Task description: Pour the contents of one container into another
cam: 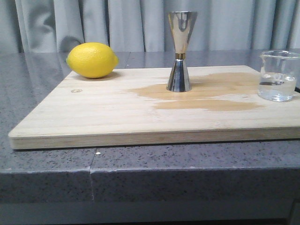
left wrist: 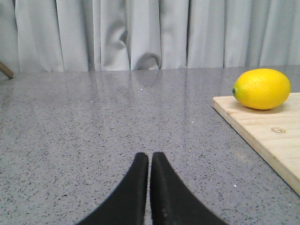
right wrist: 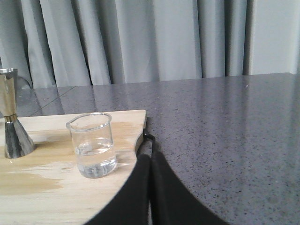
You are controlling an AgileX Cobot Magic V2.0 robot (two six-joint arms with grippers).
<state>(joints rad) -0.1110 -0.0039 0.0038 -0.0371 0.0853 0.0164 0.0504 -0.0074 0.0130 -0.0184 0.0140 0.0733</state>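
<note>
A small clear glass beaker (cam: 278, 75) with some clear liquid stands upright at the right end of the wooden board (cam: 93, 117). It also shows in the right wrist view as the beaker (right wrist: 93, 144), a short way from my right gripper (right wrist: 150, 157), which is shut and empty near the board's corner. The steel hourglass jigger (cam: 180, 51) with a gold waist band stands upright at the board's middle; the jigger (right wrist: 11, 133) is partly cut off in the right wrist view. My left gripper (left wrist: 149, 155) is shut and empty over bare counter, off the board's left side.
A yellow lemon (cam: 92, 60) lies on the board's far left corner, seen too as the lemon (left wrist: 261, 88). A darker wet stain (cam: 211, 93) spreads on the board around the jigger. Grey speckled counter (cam: 47, 168) surrounds the board; grey curtains hang behind.
</note>
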